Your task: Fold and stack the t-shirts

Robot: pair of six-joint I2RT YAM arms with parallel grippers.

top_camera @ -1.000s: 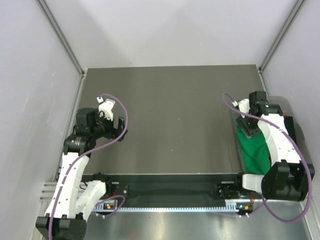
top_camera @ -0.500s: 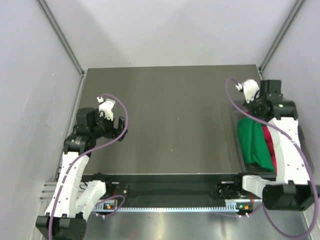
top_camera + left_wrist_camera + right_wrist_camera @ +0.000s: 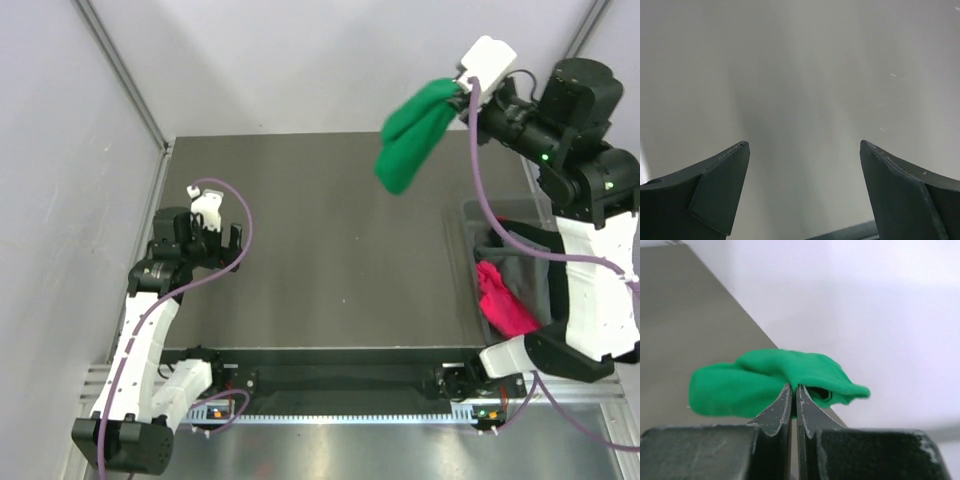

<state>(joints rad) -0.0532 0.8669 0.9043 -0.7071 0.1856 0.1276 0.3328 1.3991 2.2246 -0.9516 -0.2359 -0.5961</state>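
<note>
The flat dark grey desk (image 3: 330,260) is bare across its middle and near side, with open surface from its left edge to the bin on the right. Pale walls close it in on the left, the far side and the right.

The right gripper (image 3: 460,90) is high in the air above the far right part of the desk, its jaws pressed together on a pinch of the bright green soft-fabric t-shirt (image 3: 415,135). In the right wrist view, the right gripper (image 3: 794,400) shows almost no gap, and the green t-shirt (image 3: 765,377) bulges out to either side of the jaws.

The shirt hangs bunched and clear of the desk. In the top view its long axis runs from the gripper at upper right down to a rounded free end at lower left.

At the right edge sits a dark-rimmed bin (image 3: 468,215), holding a crumpled magenta-pink t-shirt (image 3: 500,305) beside a dark grey t-shirt (image 3: 528,272).

The left gripper (image 3: 236,248) is low near the desk's left edge, jaws spread wide with nothing between them. In the left wrist view, the left gripper (image 3: 802,145) frames bare desk only.
</note>
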